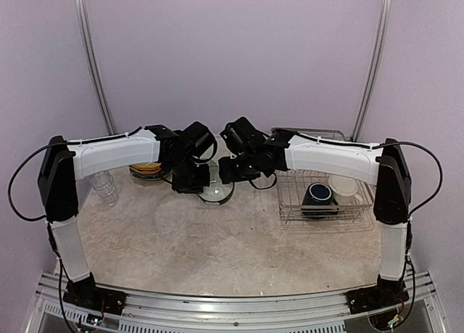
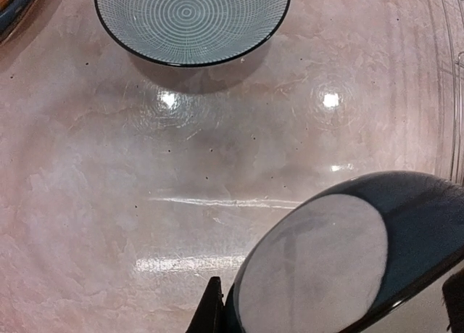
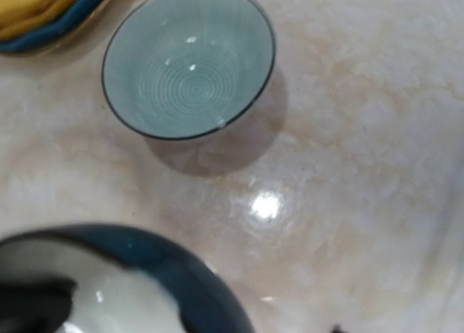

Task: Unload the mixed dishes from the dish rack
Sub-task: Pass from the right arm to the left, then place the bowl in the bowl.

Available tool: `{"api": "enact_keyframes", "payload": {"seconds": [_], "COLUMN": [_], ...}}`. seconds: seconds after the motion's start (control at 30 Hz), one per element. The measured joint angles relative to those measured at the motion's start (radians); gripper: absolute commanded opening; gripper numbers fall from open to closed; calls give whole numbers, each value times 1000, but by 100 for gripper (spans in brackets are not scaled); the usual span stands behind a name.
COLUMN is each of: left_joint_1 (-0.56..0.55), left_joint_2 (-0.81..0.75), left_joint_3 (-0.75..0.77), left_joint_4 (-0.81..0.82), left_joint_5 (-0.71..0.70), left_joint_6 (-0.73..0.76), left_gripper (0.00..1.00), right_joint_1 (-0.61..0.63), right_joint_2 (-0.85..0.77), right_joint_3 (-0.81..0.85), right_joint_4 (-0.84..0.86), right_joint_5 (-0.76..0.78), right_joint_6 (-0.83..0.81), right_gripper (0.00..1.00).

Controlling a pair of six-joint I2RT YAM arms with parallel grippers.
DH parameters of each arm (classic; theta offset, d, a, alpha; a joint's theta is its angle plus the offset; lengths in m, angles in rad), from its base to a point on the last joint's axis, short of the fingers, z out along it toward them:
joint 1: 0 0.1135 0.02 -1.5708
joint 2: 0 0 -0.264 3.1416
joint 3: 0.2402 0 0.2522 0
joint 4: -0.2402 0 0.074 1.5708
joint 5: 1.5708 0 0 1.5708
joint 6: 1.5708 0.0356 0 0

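Note:
A dark teal bowl with a white inside (image 2: 326,268) fills the gap between my left gripper's (image 2: 333,320) fingers. The left finger (image 2: 211,313) presses on its edge, so the gripper is shut on it, above the table. The same bowl shows at the bottom left of the right wrist view (image 3: 174,275). My right gripper (image 3: 232,329) is open, with its right fingertip (image 3: 336,329) apart from the bowl. In the top view both grippers, left (image 1: 191,179) and right (image 1: 233,171), meet mid-table. The dish rack (image 1: 290,211) at the right holds a navy mug (image 1: 317,194) and a cream mug (image 1: 344,186).
A grey-green ringed bowl (image 2: 192,17) (image 1: 217,193) stands upright on the table just beyond both grippers (image 3: 188,61). A stack of yellow and blue plates (image 1: 148,171) (image 3: 43,14) lies left of it. Clear glasses (image 1: 105,186) stand at the far left.

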Motion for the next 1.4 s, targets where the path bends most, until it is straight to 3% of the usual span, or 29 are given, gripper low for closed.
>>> {"api": "enact_keyframes", "payload": {"seconds": [0.07, 0.3, 0.47, 0.63, 0.83, 1.1, 1.4], "left_joint_1": [12, 108, 204, 272, 297, 303, 307], "left_joint_2": [0, -2, 1, 41, 159, 293, 343], "left_joint_3": [0, 0, 19, 138, 297, 389, 446], "left_joint_4": [0, -14, -32, -53, -63, -93, -109], "left_joint_5": [3, 32, 57, 58, 90, 132, 136], "left_joint_6": [0, 23, 63, 117, 157, 174, 188], "left_gripper": [0, 0, 0, 0, 1, 2, 6], "right_joint_1": [0, -10, -30, -58, -82, -108, -123], "right_joint_2": [-5, -101, -248, -356, -396, -449, -499], "right_joint_3": [0, -74, -171, -231, -292, -371, -402], "right_joint_4": [4, 13, 26, 58, 66, 76, 106], "right_joint_5": [12, 42, 95, 143, 158, 159, 158], "right_joint_6": [-18, -71, -103, -119, -119, -115, -114], "right_gripper": [72, 87, 88, 89, 90, 91, 91]}}
